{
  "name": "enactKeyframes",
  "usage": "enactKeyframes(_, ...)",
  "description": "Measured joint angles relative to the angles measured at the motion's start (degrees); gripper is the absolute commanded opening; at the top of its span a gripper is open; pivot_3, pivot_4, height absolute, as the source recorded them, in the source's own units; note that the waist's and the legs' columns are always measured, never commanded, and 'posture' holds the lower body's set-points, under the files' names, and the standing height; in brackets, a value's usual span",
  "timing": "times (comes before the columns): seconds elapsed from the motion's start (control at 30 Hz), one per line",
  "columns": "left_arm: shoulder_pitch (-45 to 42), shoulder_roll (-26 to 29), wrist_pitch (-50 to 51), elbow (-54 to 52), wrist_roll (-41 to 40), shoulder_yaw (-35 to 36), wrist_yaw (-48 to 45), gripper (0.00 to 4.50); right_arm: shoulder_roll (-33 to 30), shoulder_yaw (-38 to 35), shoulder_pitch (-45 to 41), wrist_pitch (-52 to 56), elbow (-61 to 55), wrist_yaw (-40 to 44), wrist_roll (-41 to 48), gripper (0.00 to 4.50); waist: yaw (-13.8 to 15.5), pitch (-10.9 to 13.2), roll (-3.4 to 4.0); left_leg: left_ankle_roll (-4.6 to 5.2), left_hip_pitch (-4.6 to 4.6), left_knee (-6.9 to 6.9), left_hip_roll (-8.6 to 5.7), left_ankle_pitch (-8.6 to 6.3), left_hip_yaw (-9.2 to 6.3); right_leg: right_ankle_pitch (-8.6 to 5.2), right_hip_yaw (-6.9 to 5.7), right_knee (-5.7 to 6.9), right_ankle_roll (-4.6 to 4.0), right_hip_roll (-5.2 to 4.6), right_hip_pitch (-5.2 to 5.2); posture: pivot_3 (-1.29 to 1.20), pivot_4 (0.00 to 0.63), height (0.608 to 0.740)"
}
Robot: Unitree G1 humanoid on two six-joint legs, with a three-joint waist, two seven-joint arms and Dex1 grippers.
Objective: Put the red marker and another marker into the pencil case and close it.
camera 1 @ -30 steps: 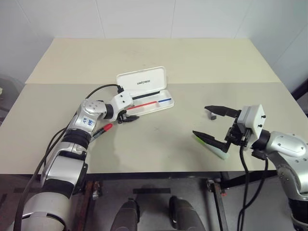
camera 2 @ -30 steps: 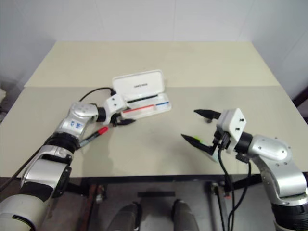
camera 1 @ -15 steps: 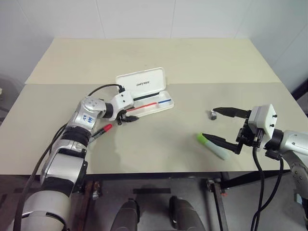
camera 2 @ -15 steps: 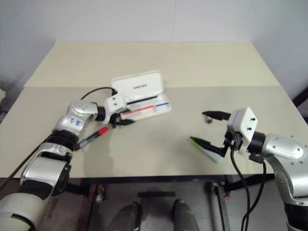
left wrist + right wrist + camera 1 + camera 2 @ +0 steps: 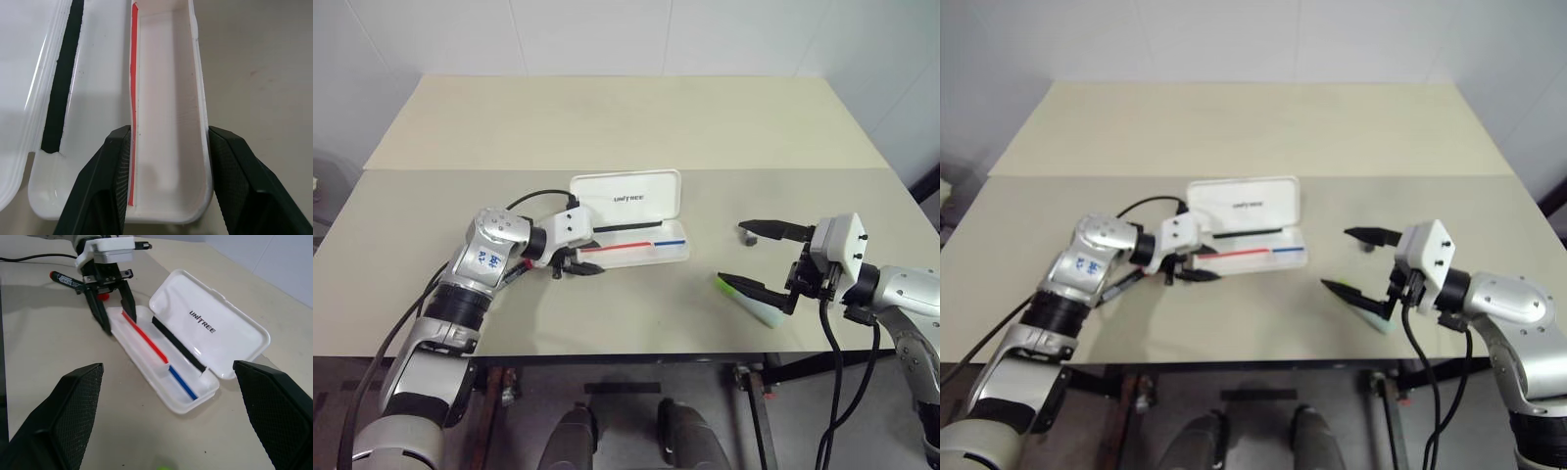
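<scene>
**The open case is held at one end, with both markers still outside**

The flat white hard-plastic pencil case (image 5: 631,227) lies open in the middle of the pale bench (image 5: 607,117), lid up. The left gripper (image 5: 168,186) has its jaws clamped across the near end of the case's tray, one black finger outside the front wall and the other inside at the red-striped divider. The slim black marker with the red cap (image 5: 73,280) lies on the bench just behind that gripper, beside the arm. The stubby marker with the light-green cap (image 5: 744,297) lies near the front edge, at the right. The right gripper (image 5: 756,257) hangs over it with its jaws spread wide and nothing in them.

If the left arm pulls or twists, the light case could slide or tip. It could also bump the red marker and roll it away. The green marker sits close to the edge, so a clumsy poke could push it off the bench.
</scene>
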Motion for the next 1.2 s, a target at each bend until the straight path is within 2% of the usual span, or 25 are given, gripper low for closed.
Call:
enactKeyframes(0.17, 2.8, 1.3, 0.8, -4.4, -0.8, -0.5, -0.5, 1.97, 0.5, 0.1, 0.4, 0.0, -0.2, -0.6, -0.4, 4.50, -0.1, 0.0, 0.00, 0.00, 0.08, 0.02, 0.02, 0.00, 0.01, -0.03, 0.00, 0.05, -0.05, 0.01, 0.00, 0.00, 0.150, 0.740)
enactKeyframes(0.37, 4.1, 2.4, -2.1, -4.8, -1.0, -0.6, -0.5, 1.97, 1.1, 0.2, 1.2, 0.0, -0.3, -1.4, -0.5, 4.50, -0.2, 0.0, 0.01, 0.00, 0.11, 0.02, 0.03, 0.00, 0.04, -0.04, 0.01, 0.06, -0.07, 0.01, 0.01, 0.00, 0.150, 0.740)
enactKeyframes(0.6, 6.3, 2.7, -1.5, -6.0, -2.4, -1.3, -1.7, 4.36, 1.6, 0.3, 1.4, 0.0, -0.8, -1.8, -0.6, 4.50, -0.2, -0.1, 0.09, 0.00, 0.15, 0.04, 0.02, 0.00, 0.06, -0.04, 0.03, 0.11, -0.07, 0.00, 0.02, 0.00, 0.150, 0.740)
enactKeyframes(0.63, 6.6, 2.4, -1.5, -6.2, -2.8, -1.3, -1.7, 4.46, 1.7, 0.3, 1.4, 0.0, -0.8, -1.9, -0.7, 4.50, -0.2, -0.1, 0.10, 0.00, 0.15, 0.07, 0.03, 0.00, 0.06, -0.04, 0.03, 0.16, -0.07, 0.00, 0.03, 0.00, 0.150, 0.740)
enactKeyframes(1.2, 10.5, 1.3, -7.8, -6.3, -7.0, 0.0, -1.4, 4.46, 3.1, 1.9, 2.0, -0.3, -1.0, -2.5, -1.1, 4.50, -0.2, -0.1, 0.09, 0.02, 0.04, 0.53, 0.04, -0.09, 0.02, -0.05, 0.03, 0.36, -0.08, 0.00, 0.02, 0.00, 0.150, 0.740)
